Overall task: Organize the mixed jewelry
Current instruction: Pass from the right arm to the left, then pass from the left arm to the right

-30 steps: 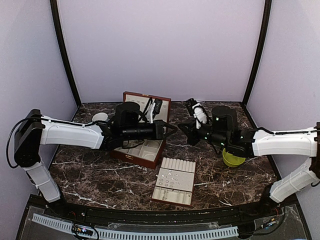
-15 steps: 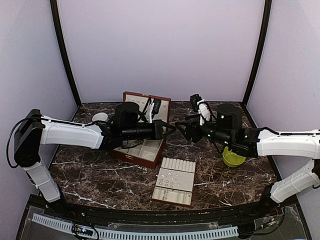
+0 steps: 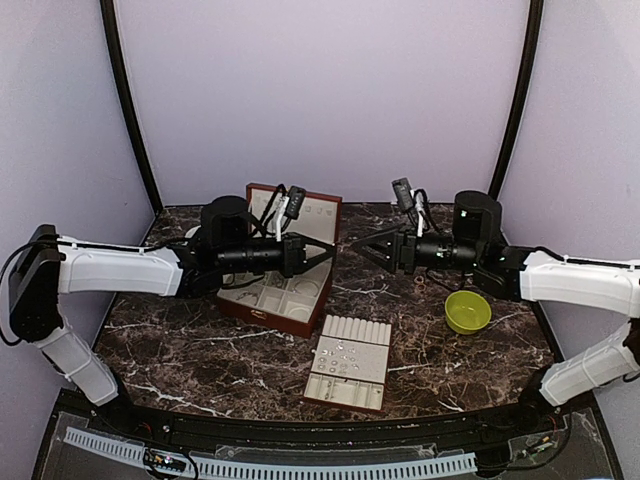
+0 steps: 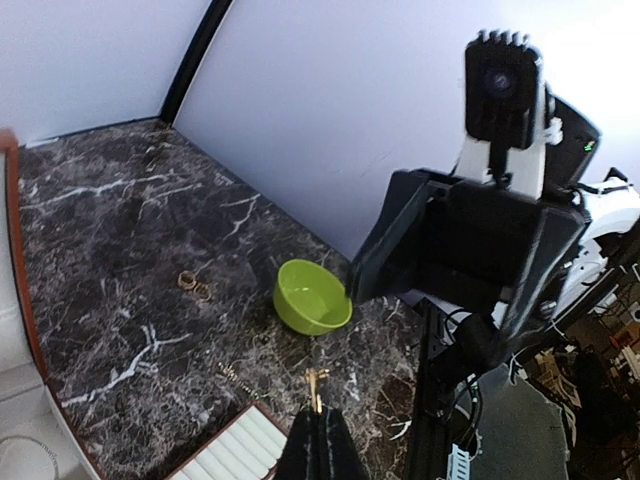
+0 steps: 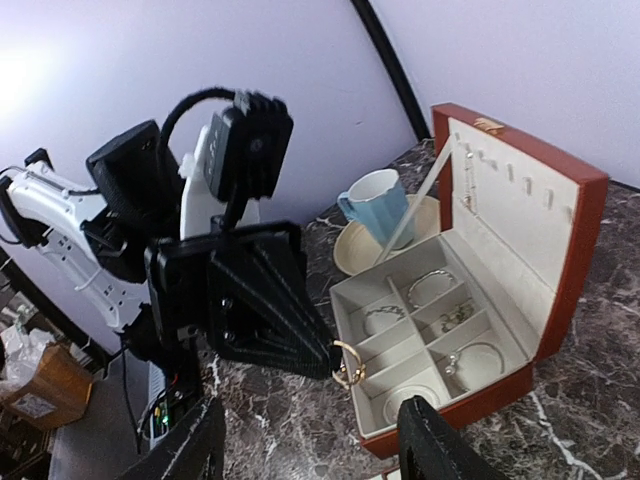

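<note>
My left gripper (image 3: 328, 252) is shut on a small gold hoop, which pokes out of its tip (image 4: 316, 384) in the air beside the box's right end. My right gripper (image 3: 362, 243) faces it from the right, a short gap away, open and empty; its fingers (image 5: 195, 450) frame the right wrist view. The reddish-brown compartment box (image 3: 268, 311) stands open, and its cream cells (image 5: 405, 330) hold silvery bracelets and chains (image 5: 435, 287). Two small rings (image 4: 193, 284) and a short chain (image 4: 236, 376) lie loose on the marble.
A cream slotted ring tray (image 3: 350, 390) with a few small pieces lies in front of the box. A green bowl (image 3: 468, 311) sits under the right arm. A light blue mug (image 5: 378, 200) on a saucer stands left of the box lid (image 5: 520, 200).
The right gripper opened, let go of the hoop and rose a little. The left arm, still shut on the hoop, pulled back a little to the left.
</note>
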`<action>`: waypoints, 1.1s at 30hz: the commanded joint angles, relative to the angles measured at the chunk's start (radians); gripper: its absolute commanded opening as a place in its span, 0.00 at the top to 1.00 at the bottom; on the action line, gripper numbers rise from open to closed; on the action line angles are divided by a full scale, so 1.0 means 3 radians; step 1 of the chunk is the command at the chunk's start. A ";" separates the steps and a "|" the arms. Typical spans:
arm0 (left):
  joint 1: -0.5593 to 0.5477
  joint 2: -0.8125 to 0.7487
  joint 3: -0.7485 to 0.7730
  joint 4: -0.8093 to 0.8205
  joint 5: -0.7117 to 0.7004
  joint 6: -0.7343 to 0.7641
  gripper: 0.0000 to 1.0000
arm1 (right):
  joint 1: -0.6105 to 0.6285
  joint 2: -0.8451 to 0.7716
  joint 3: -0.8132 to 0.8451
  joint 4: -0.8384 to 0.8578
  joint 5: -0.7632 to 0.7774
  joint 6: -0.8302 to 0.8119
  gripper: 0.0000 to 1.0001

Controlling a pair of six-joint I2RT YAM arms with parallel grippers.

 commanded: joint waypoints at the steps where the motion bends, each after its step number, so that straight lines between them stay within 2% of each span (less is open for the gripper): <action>1: 0.0058 -0.0186 -0.0064 0.0348 0.0594 0.0182 1.00 | 0.0010 0.0074 0.0139 0.0127 -0.0607 0.0241 0.47; 6: 0.0085 -0.0204 -0.0078 0.0495 0.0930 0.0092 1.00 | 0.0032 0.0110 0.0159 0.0169 -0.0711 0.0266 0.49; 12: 0.0090 -0.0168 -0.0080 0.0661 0.1116 -0.0015 1.00 | 0.0074 0.0223 0.0212 0.0403 -0.0920 0.0408 0.57; 23: 0.0090 -0.0163 -0.0089 0.0698 0.1180 -0.0042 1.00 | 0.0090 0.0303 0.0245 0.0666 -0.1007 0.0554 0.70; 33: 0.0091 -0.0177 -0.0101 0.0707 0.1144 -0.0022 1.00 | 0.0090 0.0313 0.0250 0.0686 -0.1058 0.0585 0.83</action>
